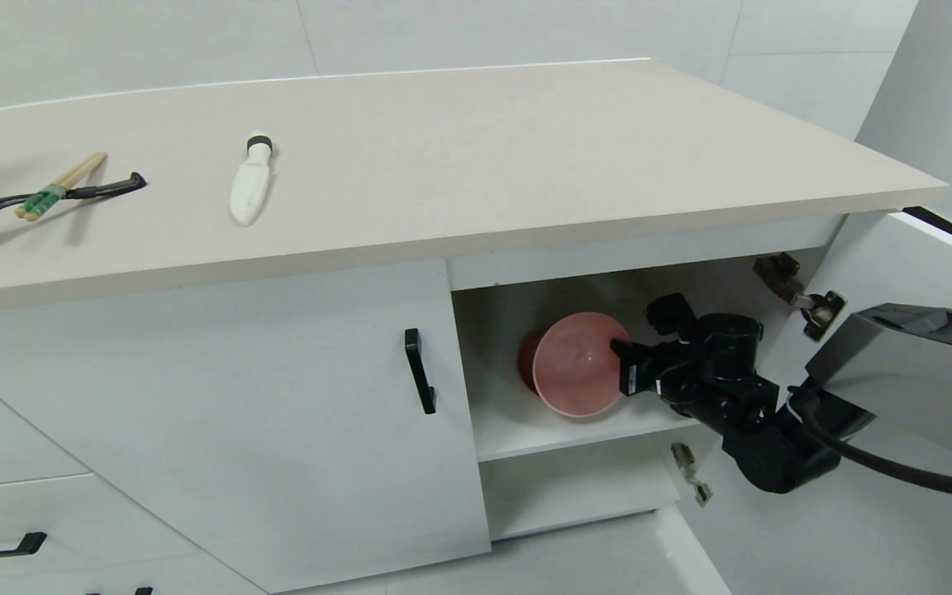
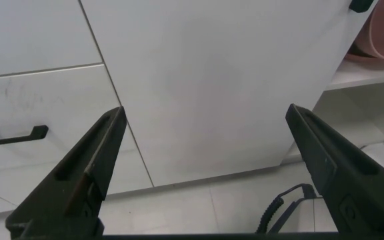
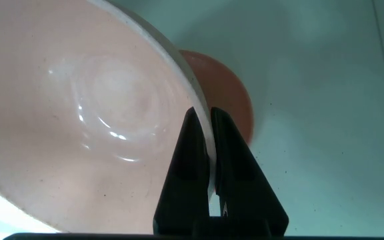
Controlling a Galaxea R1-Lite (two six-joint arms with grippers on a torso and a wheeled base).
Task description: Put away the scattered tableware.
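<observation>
- Pink plastic, as it seems, is the material of the bowl [image 1: 577,364], the thing now in work. It hangs inside the open cupboard, tilted on its edge, just above the white shelf [image 1: 542,434]. I cannot tell if its lower rim touches the shelf.
- The right gripper [image 1: 626,364] pinches the rim of the bowl. In the right wrist view its two fingers are pressed together, with the thin wall of the bowl between them. I think a hold on the rim is chosen because the bowl is too wide to take around the body.
- A darker red plate lies on the same shelf, partly hidden by the pink bowl. It is probably the reason why the pink bowl goes to this place: dishes are kept together.
- The cupboard door [image 1: 897,256] stands swung out to the right, so the arm has a free way in.
- The left gripper [image 2: 205,113] is spread wide and holds nothing. It hangs low, before the closed door [image 2: 232,80] and near the drawer [image 2: 39,133].
- On the counter [image 1: 525,157] a pair of chopsticks [image 1: 59,183] and a white knife-like tool [image 1: 249,183] lie apart from each other, not yet put away. So the task looks only partly done.
</observation>
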